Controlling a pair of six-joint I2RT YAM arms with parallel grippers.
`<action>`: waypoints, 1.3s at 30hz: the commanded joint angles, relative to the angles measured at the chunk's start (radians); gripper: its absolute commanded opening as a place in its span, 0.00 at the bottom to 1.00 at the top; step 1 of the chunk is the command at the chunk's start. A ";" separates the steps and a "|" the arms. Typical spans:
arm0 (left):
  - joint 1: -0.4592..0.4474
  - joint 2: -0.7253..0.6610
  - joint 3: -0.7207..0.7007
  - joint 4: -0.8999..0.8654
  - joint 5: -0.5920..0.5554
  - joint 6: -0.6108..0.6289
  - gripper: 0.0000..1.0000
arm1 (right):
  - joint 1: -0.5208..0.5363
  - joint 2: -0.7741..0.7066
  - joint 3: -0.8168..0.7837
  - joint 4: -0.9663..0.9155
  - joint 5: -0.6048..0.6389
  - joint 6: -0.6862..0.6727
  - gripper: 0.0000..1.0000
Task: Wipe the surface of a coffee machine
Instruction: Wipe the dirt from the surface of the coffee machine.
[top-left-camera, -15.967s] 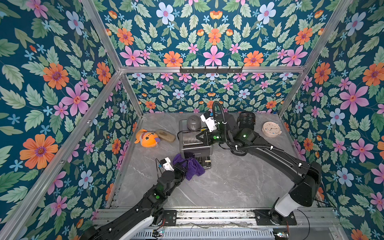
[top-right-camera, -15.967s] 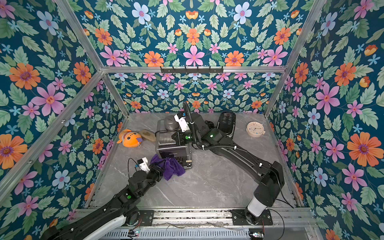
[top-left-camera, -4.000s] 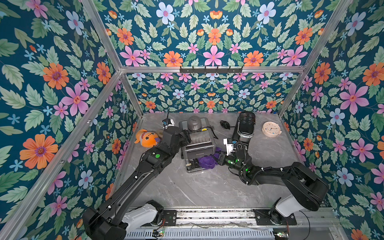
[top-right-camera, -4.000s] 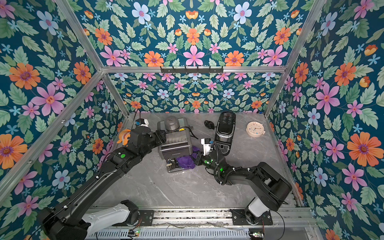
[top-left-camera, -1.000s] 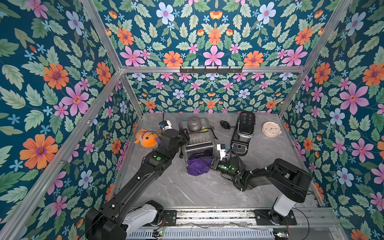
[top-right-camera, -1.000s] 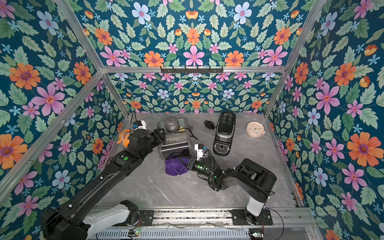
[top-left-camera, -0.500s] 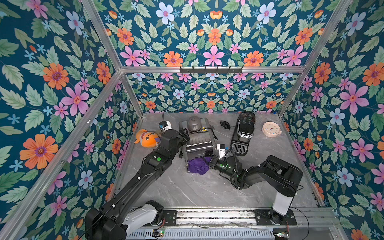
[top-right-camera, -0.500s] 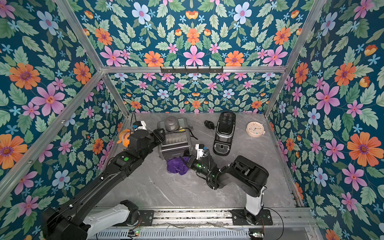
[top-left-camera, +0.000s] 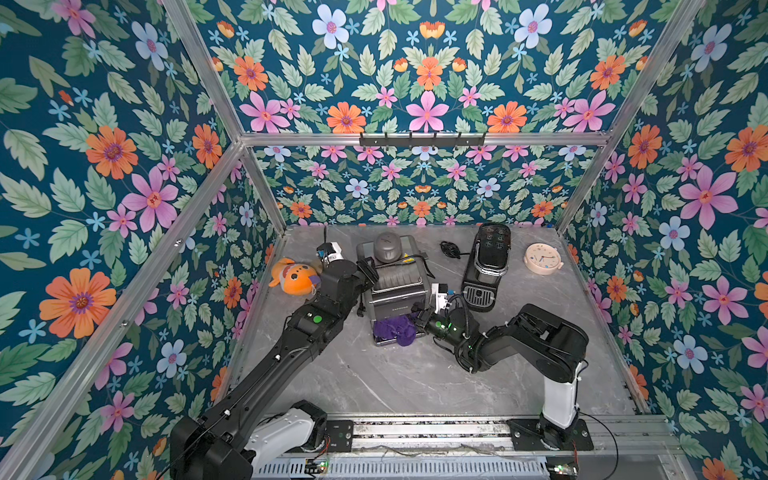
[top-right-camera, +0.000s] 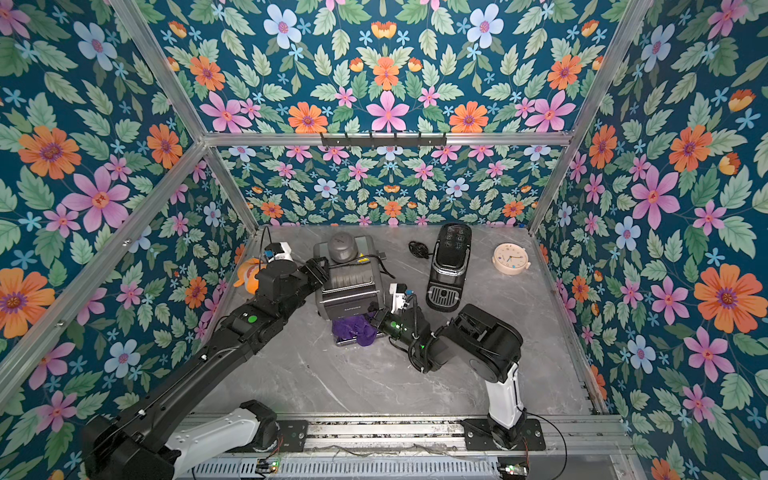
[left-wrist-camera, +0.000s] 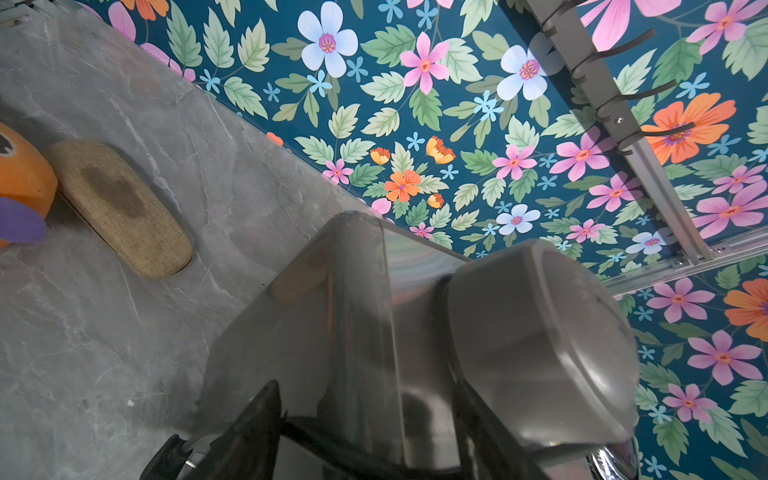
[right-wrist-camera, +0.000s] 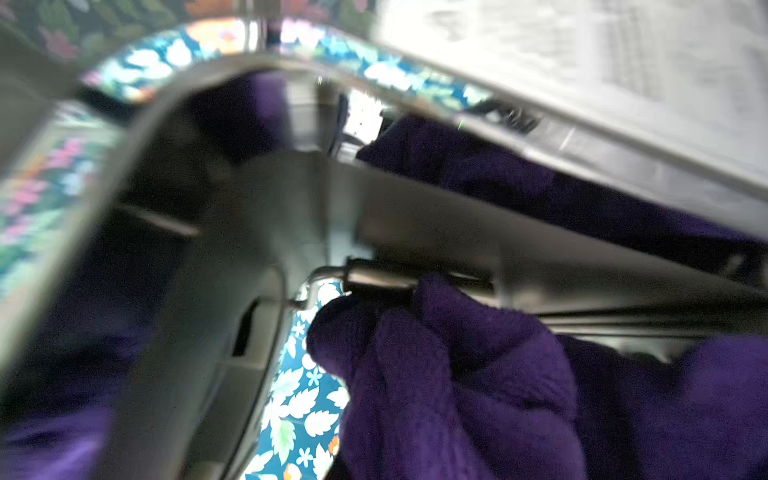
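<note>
Grey coffee machine (top-left-camera: 395, 286), rear-centre of table (top-left-camera: 390, 382): plush toy (top-left-camera: 296, 276) at 9 o'clock, black capsule machine (top-left-camera: 484, 266) at 3, bare marble at 6. Outstretched left gripper (top-left-camera: 368, 268) hovers at its 10 o'clock edge, jaws wide. Low-folded right gripper (top-left-camera: 417, 319) is clamped on purple cloth (top-left-camera: 395, 330) over drip tray (top-left-camera: 381, 343).

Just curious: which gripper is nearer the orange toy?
Left. The left gripper hovers open at the silver coffee machine beside the toy; the right gripper holds the purple cloth beyond it.
</note>
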 joint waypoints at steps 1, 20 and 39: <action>-0.004 0.005 -0.017 -0.173 0.086 0.022 0.64 | -0.002 0.019 0.011 0.020 0.023 0.100 0.00; 0.010 -0.004 0.001 -0.194 0.077 0.037 0.64 | -0.001 -0.096 -0.011 0.022 -0.052 0.373 0.00; 0.015 0.017 -0.004 -0.183 0.092 0.010 0.61 | 0.036 -0.152 -0.009 0.023 -0.132 0.382 0.00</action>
